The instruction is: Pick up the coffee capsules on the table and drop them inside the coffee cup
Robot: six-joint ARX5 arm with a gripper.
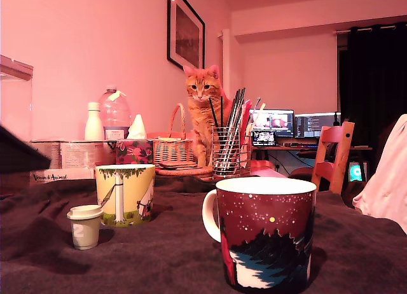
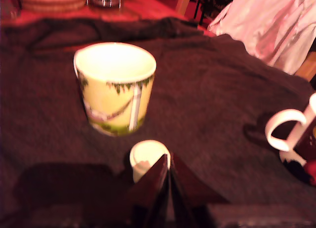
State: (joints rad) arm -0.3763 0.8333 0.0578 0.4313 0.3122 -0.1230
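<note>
Just above the cream capsule [image 2: 148, 156], the claw [image 2: 169, 169] hovers, its fingers pressed together, holding nothing.

Orange cat [image 1: 202, 109] beside wire pen holder [image 1: 227, 152]

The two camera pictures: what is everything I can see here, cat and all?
cream capsule: one, marked "2", on the dark cloth, just in front of the yellow mug in the exterior view
yellow mug: one, tree picture, exterior view's left
dark red mug: one, white handle, nearest the exterior camera
cat: one, ginger, sitting behind the wire holder
wire holder: one, full of pens
wicker basket: one, beside the cat
bottles: two, exterior view's left
tissue box: one, floral
wooden chair: one, before the monitors
gripper: one, dark, fingers together, right by the capsule
</note>
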